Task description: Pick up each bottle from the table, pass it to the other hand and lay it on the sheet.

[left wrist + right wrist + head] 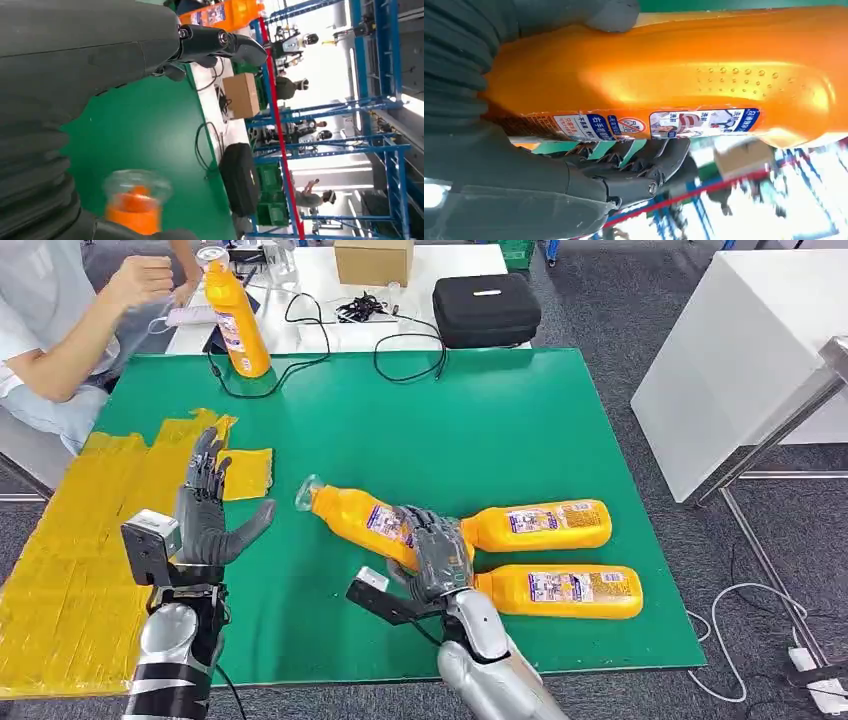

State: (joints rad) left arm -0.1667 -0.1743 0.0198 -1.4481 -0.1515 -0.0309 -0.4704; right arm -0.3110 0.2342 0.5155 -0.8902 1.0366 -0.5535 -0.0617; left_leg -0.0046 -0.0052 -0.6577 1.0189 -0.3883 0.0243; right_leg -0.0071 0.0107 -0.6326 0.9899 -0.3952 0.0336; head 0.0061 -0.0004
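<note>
Your right hand (437,552) has its fingers (644,165) curled around the body of an orange bottle (365,520), thumb on one side and the darker fingers on the other, so that bottle is gripped; it is held tilted above the middle of the green table (480,410), its clear cap pointing left and far. Just right of that hand, two more orange bottles lie on their sides: the farther one (540,525) and the nearer one (565,592), close together and roughly parallel. Your left hand (205,515) is at the left of the table, fingers straight and spread, thumb out to the right, holding nothing; it hovers at the edge of the yellow sheet (80,570), which covers the near left part of the table. A fourth orange bottle (235,320) stands upright at the far left corner, beside a person's arm (90,335). Beyond the green table, a white table (320,280) carries a black case (487,308), a cardboard box (373,260) and black cables (400,350).
</note>
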